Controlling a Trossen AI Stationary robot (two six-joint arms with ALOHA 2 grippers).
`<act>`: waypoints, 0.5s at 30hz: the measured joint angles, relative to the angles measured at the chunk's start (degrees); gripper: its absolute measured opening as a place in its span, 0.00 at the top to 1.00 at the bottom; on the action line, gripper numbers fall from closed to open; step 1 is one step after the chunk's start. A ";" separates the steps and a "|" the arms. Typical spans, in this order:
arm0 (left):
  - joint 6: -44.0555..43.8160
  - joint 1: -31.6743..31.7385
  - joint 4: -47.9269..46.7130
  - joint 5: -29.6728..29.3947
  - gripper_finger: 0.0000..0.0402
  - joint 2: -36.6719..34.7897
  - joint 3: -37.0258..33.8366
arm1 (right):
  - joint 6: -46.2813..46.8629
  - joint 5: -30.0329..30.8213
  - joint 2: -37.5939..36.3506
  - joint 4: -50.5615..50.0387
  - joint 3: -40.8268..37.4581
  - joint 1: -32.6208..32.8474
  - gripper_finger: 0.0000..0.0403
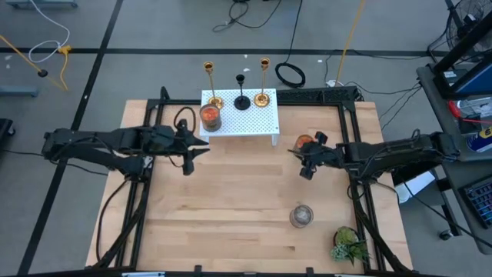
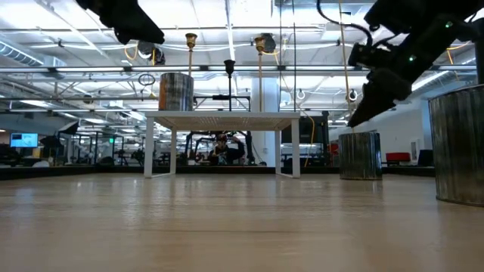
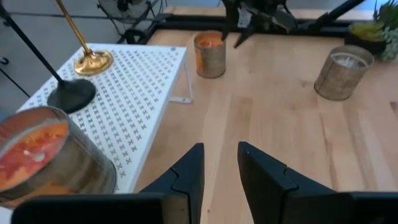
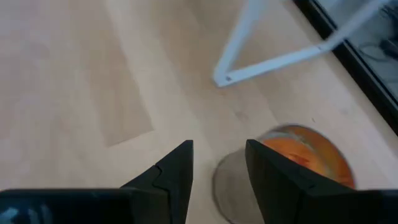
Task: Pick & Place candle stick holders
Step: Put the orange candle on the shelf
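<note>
We saw the three candle stick holders standing in a row on the far edge of the white perforated stand [image 1: 254, 123]: the left gold holder [image 1: 213, 86], the black holder [image 1: 242, 91] in the middle, and the right gold holder [image 1: 263, 83]. An orange candle jar [image 1: 210, 117] stood on the same stand, just beside the left gold holder.

The left gripper [image 1: 198, 148] hung above the table near the front left corner of the stand, its fingers a little apart and holding nothing. The right gripper [image 1: 301, 160] hovered just beside a second orange candle jar [image 1: 305, 141] on the wood, also with a gap between its fingers and empty. Neither touched a holder.

We judged that the holders were stiff metal, light at the top and heavier in the flared base, so they would tip easily if pushed on the upper stem. The gold ones looked polished and therefore probably slippery. We thought the best place to take hold was low on the thin stem, just above the base, with the fingers closing from the sides. The black holder looked shorter and stood between the other two, so there was little room around it.

A third candle jar [image 1: 301, 215] and a small green plant [image 1: 350, 243] stood well apart, near the front right.
</note>
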 joint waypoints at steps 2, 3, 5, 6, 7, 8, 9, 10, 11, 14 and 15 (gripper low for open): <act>0.00 0.00 0.17 -0.02 0.74 0.50 0.00 | 0.78 -0.02 0.04 -1.55 0.01 -1.90 0.64; 0.00 0.02 0.18 -0.04 0.74 0.72 0.00 | 1.31 -0.02 0.04 -2.19 -0.03 -2.87 0.64; 0.01 0.00 -0.08 -0.03 0.74 0.87 -0.02 | 2.67 -0.08 0.25 -2.76 -0.01 -4.65 0.64; 0.02 0.01 0.05 -0.06 0.74 0.96 -0.02 | 3.40 -0.23 0.27 -3.29 -0.03 -5.42 0.64; 0.02 0.02 0.22 -0.08 0.74 1.07 -0.01 | 4.16 -0.25 0.28 -3.76 -0.03 -6.03 0.64; 0.04 0.01 0.15 -0.07 0.74 1.12 0.00 | 4.85 -0.28 0.28 -3.84 -0.03 -6.47 0.64; 0.03 0.01 -0.05 -0.07 0.74 1.16 -0.01 | 5.36 -0.38 0.27 -3.91 -0.03 -6.81 0.64; 0.04 0.01 -0.09 -0.07 0.74 1.18 -0.02 | 5.63 -0.44 0.26 -4.13 -0.03 -6.97 0.64; 0.05 0.02 0.01 -0.09 0.74 1.15 -0.02 | 5.60 -0.44 0.26 -4.39 -0.03 -7.10 0.64; 0.22 0.02 0.03 -0.11 0.74 1.13 0.00 | 5.62 -1.12 0.28 -4.70 -0.03 -7.17 0.64; 0.22 0.02 0.00 -0.09 0.74 1.13 -0.02 | 5.66 -2.47 0.28 -4.71 -0.03 -7.19 0.64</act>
